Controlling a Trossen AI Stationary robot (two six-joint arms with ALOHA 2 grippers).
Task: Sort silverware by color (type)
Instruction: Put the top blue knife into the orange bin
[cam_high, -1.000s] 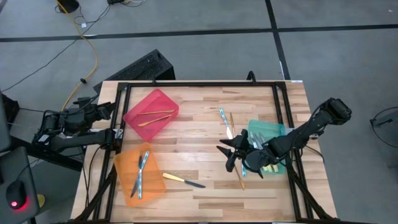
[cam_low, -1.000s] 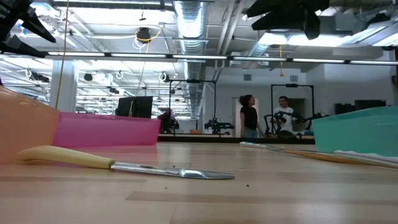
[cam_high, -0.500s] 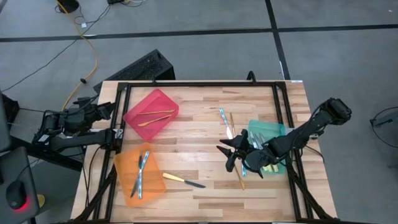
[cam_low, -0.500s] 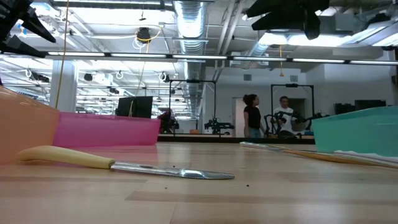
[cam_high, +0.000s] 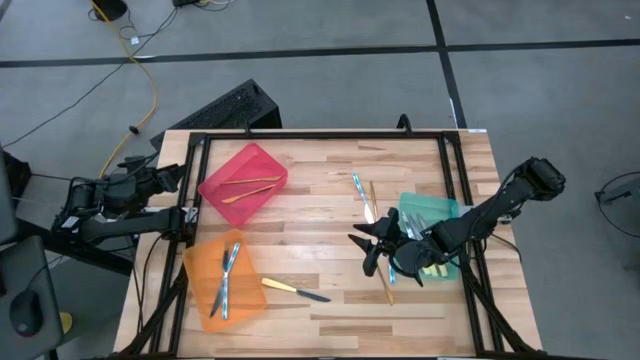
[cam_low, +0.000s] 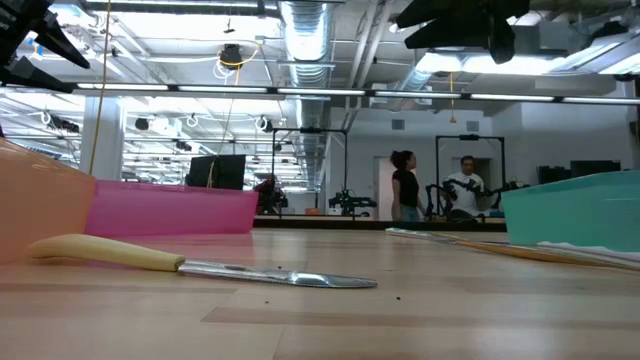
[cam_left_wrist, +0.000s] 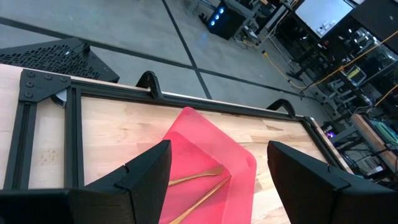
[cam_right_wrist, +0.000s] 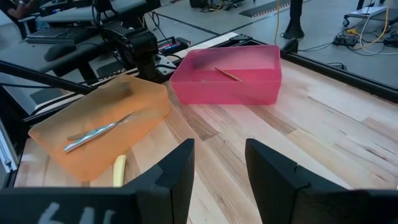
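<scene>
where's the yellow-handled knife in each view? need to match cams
High view: yellow-handled knife lies loose on the table, just right of the orange bin.
Low view: knife in the foreground, handle toward the orange bin.
Left wrist view: not in it.
Right wrist view: only the yellow handle tip shows, beside the orange bin.
Shared landmark: the orange bin.

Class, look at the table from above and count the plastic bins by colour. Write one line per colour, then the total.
red bin: 1
orange bin: 1
green bin: 1
Total: 3
</scene>
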